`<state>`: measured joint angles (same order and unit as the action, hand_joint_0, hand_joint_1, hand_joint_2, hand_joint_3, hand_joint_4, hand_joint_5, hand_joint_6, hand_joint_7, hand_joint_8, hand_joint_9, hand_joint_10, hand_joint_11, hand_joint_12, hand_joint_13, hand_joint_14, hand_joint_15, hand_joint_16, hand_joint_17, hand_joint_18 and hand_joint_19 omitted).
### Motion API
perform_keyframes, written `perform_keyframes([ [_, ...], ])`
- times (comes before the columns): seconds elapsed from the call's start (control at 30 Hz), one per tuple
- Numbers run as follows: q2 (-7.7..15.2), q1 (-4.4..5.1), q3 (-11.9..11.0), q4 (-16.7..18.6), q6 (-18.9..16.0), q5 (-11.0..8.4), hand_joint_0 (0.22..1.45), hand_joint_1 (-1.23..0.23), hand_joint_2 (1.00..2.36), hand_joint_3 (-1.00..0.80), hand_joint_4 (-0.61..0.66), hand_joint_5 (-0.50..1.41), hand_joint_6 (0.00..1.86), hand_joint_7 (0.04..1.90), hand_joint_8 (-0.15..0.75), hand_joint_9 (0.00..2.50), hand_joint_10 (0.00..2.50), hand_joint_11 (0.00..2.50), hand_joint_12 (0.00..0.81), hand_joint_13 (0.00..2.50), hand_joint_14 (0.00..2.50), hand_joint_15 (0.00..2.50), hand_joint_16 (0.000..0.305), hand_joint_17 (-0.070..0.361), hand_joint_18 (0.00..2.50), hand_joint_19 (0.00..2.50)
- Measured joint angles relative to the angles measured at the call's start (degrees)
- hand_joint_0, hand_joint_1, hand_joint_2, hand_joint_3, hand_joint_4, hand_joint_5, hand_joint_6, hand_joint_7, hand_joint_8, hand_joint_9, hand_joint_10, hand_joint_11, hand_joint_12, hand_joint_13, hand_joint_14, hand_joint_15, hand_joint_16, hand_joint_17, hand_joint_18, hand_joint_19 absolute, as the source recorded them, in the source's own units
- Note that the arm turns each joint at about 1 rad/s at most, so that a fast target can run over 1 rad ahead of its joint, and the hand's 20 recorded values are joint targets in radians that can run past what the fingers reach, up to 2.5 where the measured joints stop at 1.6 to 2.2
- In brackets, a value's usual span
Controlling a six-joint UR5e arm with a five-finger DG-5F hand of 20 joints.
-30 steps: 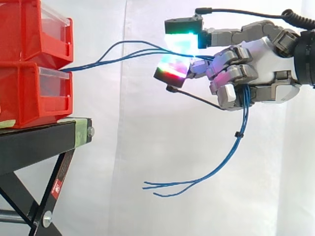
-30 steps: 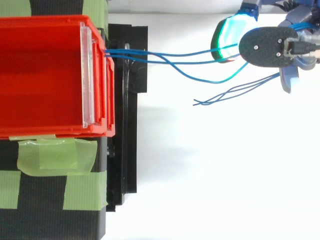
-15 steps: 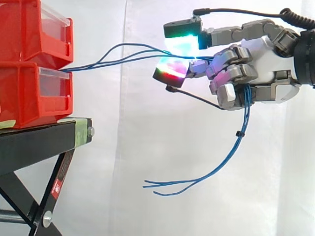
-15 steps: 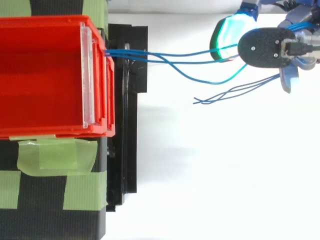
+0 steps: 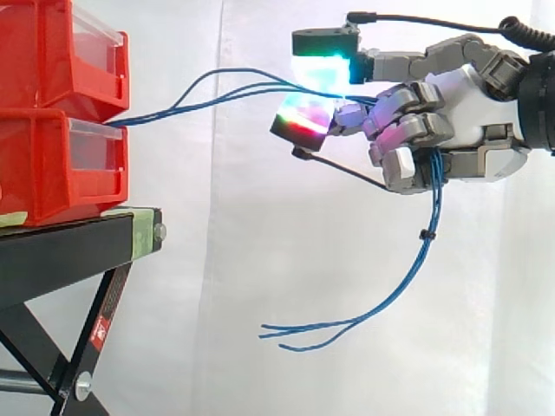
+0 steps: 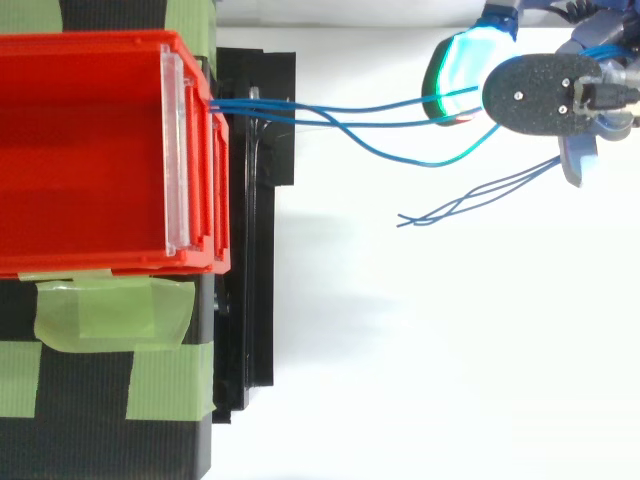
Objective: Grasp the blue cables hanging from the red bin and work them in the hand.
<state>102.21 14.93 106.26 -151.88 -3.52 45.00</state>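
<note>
Thin blue cables (image 5: 234, 88) run from the gap between the two stacked red bins (image 5: 61, 113) across to the hand (image 5: 460, 121) at the upper right of the side view. The hand's fingers are curled round the cables, and glowing fingertips (image 5: 303, 117) pinch them where they enter. Below the hand the loose cable ends (image 5: 395, 295) hang down and trail left. From above, the cables (image 6: 340, 115) leave the upper red bin (image 6: 90, 150) and reach the hand (image 6: 545, 95) at the top right, with the free ends (image 6: 470, 200) below it.
The bins sit on a black stand (image 5: 69, 251) with crossed legs and green tape patches (image 6: 110, 310). A white curtain hangs behind. Open space lies under the hand and to the right of the stand.
The hand has stayed in place, still holding the cables. The hanging free ends have swung a little to the right.
</note>
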Motion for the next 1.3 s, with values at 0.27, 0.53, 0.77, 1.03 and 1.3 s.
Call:
perform_keyframes([
  [0.27,0.00,0.00,0.00,-0.15,0.00,0.00,0.85,-0.76,1.02,-0.53,0.05,-0.10,0.64,1.20,0.656,1.70,2.50,2.50,0.743,1.99,2.50,1.94,0.218,0.164,2.36,0.56],
  [0.53,0.01,0.01,0.00,-0.14,-0.23,0.00,0.81,-0.77,1.01,-0.68,0.11,-0.12,0.65,1.19,0.656,1.70,2.50,2.50,0.743,1.99,2.50,1.94,0.218,0.164,2.36,0.56],
  [0.77,0.00,0.01,0.00,-0.17,-0.34,0.00,0.86,-0.76,1.02,-0.54,0.12,-0.13,0.65,1.18,0.656,1.70,2.50,2.50,0.743,1.99,2.50,1.94,0.218,0.164,2.36,0.56],
  [1.03,0.18,0.01,0.00,-0.18,-0.34,0.00,0.93,-0.72,1.02,-0.41,0.14,-0.11,0.72,1.14,0.656,1.70,2.50,2.50,0.743,1.99,2.50,1.94,0.218,0.164,2.36,0.56],
  [1.3,1.87,0.01,0.00,0.25,-1.18,0.57,0.97,-0.72,1.02,-0.03,0.15,-0.11,0.76,1.11,0.656,1.70,2.50,2.50,0.743,1.99,2.50,1.94,0.218,0.164,2.36,0.56],
])
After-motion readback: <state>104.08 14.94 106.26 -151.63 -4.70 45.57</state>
